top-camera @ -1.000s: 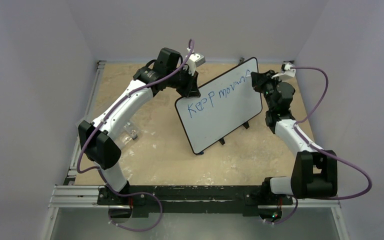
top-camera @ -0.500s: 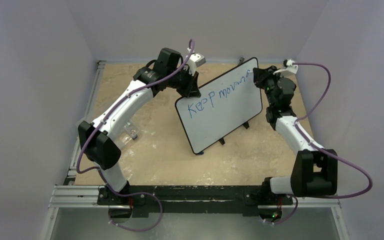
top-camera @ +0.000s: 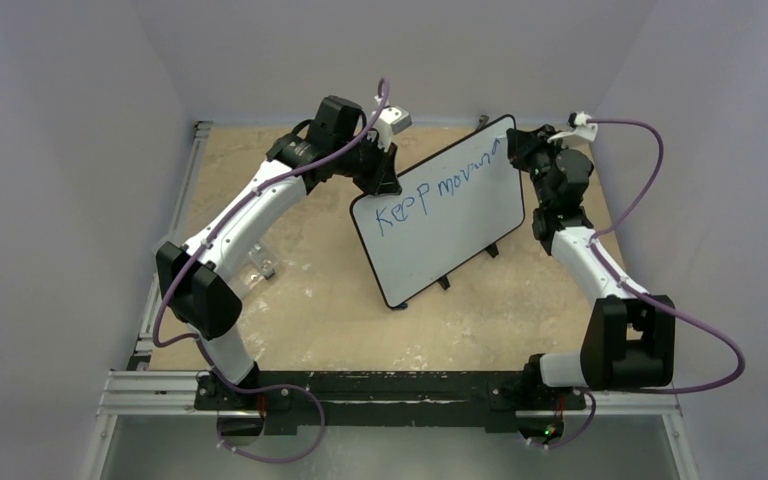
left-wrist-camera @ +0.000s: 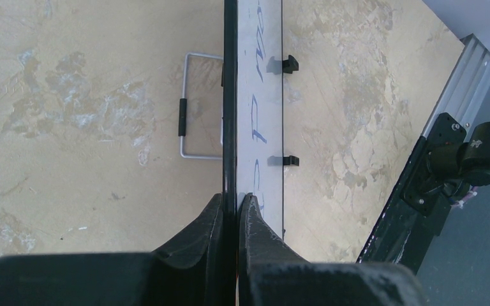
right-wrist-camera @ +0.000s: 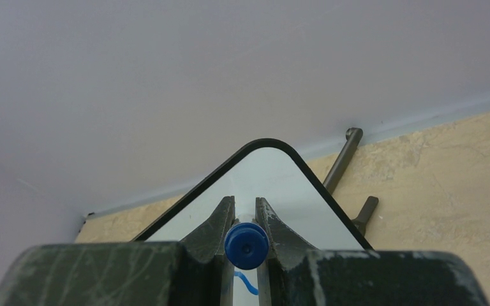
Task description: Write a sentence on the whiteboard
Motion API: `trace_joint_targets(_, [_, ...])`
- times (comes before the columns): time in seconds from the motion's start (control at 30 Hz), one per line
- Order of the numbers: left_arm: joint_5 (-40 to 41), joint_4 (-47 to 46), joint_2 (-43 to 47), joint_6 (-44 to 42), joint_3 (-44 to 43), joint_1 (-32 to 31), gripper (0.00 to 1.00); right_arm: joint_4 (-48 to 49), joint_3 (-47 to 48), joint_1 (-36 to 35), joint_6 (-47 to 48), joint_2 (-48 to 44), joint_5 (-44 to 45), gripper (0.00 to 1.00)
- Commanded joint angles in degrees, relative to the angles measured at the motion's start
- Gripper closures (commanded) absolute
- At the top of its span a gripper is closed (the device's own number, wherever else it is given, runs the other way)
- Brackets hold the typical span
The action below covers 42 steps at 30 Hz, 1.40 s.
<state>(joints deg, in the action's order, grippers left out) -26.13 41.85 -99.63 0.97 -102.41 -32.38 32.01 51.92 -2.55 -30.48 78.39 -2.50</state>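
Whiteboard [top-camera: 450, 240]: glossy rect., thin blk rim, rounded corners.

Mottled beige worn tabletop [top-camera: 320, 310], plain pale lilac walls [top-camera: 60, 120] at 9, 12 and 3 o'clock, silver aluminium rail [top-camera: 188, 170] at 9 o'clock

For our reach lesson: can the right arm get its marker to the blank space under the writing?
Probably yes. The right hand holds the marker at the whiteboard's top corner; nothing covers the blank space below the writing, and the left hand only pinches its edge.
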Motion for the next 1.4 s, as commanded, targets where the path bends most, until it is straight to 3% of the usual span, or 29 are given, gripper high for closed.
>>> trace_joint_targets(0.0, [11.8,1.5,1.8,-8.4,-0.4,0.5,1.00,0.9,-1.0,0.0,-0.5,-0.1,-0.1,1.00])
trace_joint_targets(0.57, [11.3,1.5,2.3,-8.0,-0.6,0.6,1.00,2.9,-13.6,-0.1,-1.7,-3.3,-0.5,1.00])
trace_joint_targets(1.37, [10.6,1.3,2.3,-7.3,-0.8,0.5,1.00,2.4,-10.6,0.0,-6.3,-8.1,-7.9,1.00])
